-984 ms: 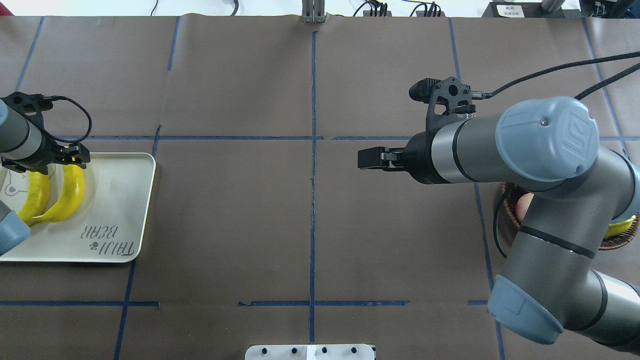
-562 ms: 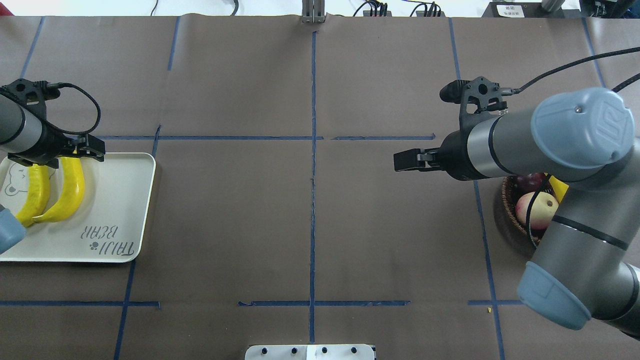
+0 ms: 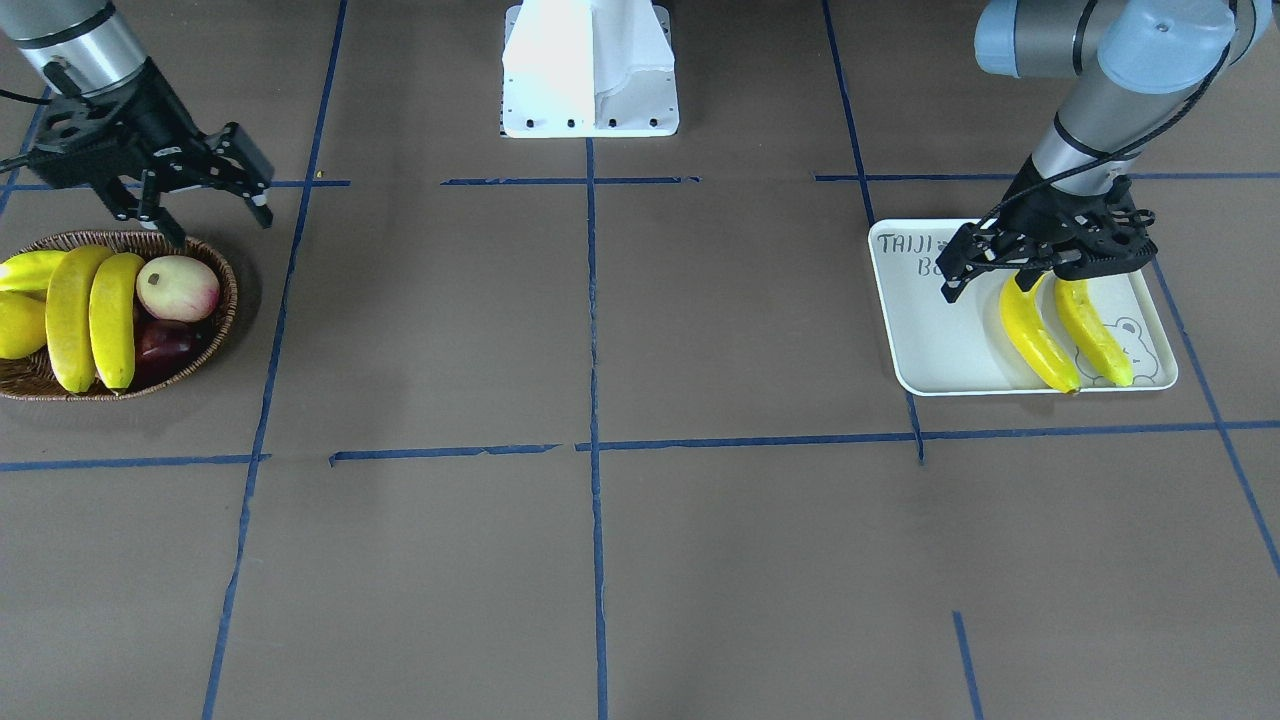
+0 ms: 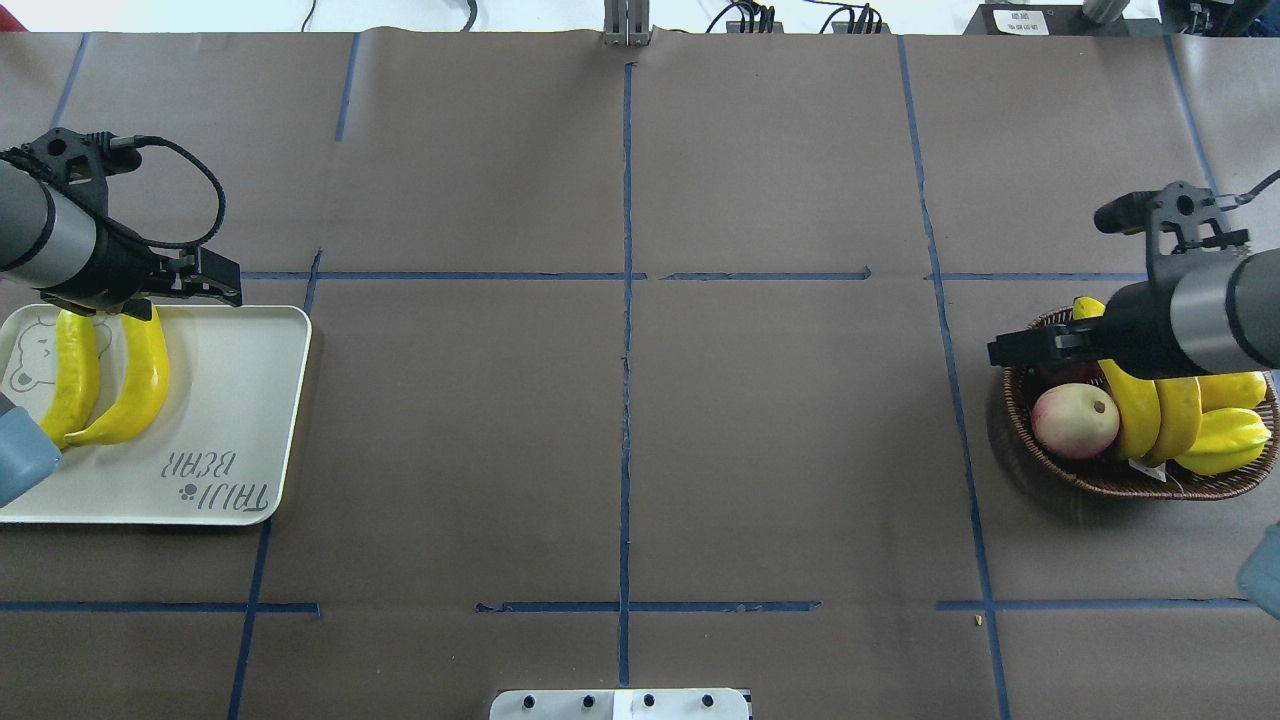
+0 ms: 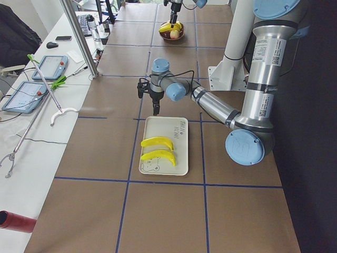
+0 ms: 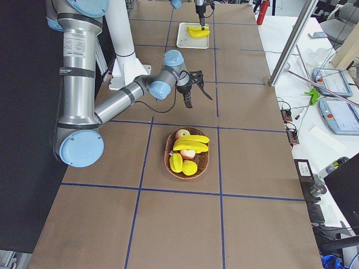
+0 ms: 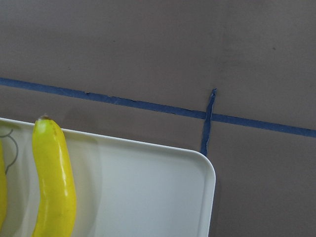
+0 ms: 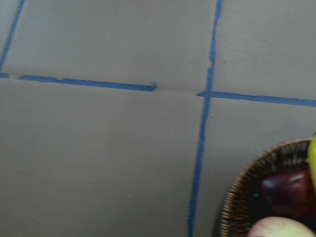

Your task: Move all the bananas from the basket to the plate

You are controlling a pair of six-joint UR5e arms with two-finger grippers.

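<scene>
Two bananas (image 4: 1135, 405) (image 4: 1180, 418) lie side by side in the brown wicker basket (image 4: 1020, 400) at the right; they also show as the pair of bananas (image 3: 70, 310) (image 3: 113, 315) in the front view. Two more bananas (image 4: 75, 375) (image 4: 140, 385) rest on the white plate (image 4: 230, 400) at the left. My left gripper (image 4: 222, 283) hovers open over the plate's far edge, just past the banana ends, holding nothing. Open and empty as well, my right gripper (image 3: 220, 225) hangs above the basket's rim on the side toward the table's centre.
The basket also holds a pink-white peach (image 4: 1075, 420), a dark red mango (image 3: 165, 340) and other yellow fruit (image 4: 1225, 440). Blue tape lines cross the brown table cover. The robot's white base (image 3: 590, 70) stands at the near middle edge.
My right arm has swung from the table's centre back to the right, over the basket's rim. My left gripper has drawn away from the banana ends toward the plate's far corner.
</scene>
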